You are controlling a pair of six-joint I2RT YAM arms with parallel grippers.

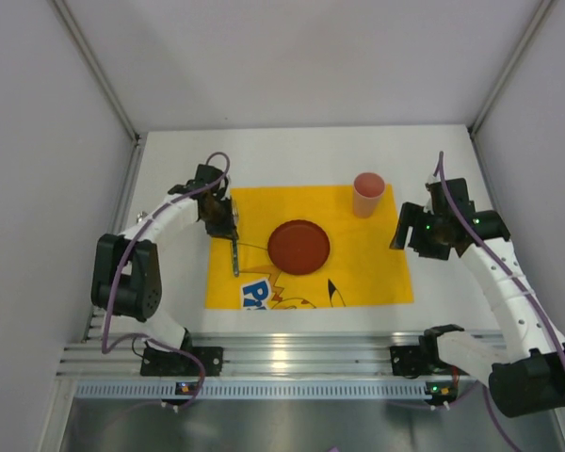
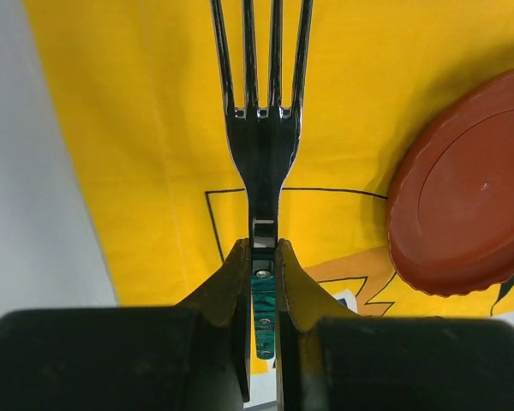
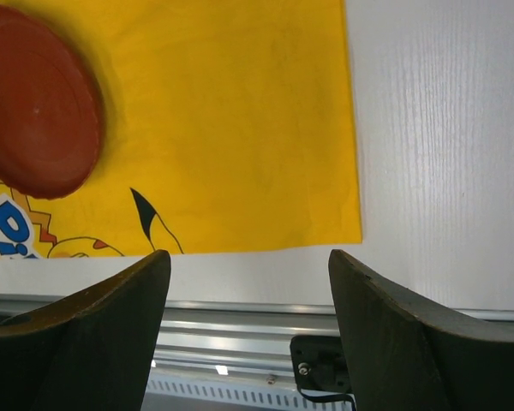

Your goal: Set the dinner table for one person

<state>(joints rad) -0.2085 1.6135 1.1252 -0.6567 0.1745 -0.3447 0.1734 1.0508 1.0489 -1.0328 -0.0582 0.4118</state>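
My left fingers (image 2: 227, 291) pinch the stiff, slick, light fork (image 2: 262, 145) by its narrow handle, where it could swivel; my right fingers (image 3: 86, 334) gape empty.

Top camera overlooks the whole counter (image 1: 311, 155); both wrist cameras sit close over the yellow cloth (image 2: 137, 128), sharing the red plate (image 3: 34, 94).

Plain pale walls (image 1: 292, 56) enclose three sides, joined by thin metal corner strips (image 1: 94, 66).

Red plate (image 1: 298, 247) centred on yellow cloth (image 1: 372, 268), table (image 1: 292, 155); left of plate, fork (image 1: 234, 256) in left gripper (image 1: 232, 229); pink cup (image 1: 368, 194) far-right of plate.
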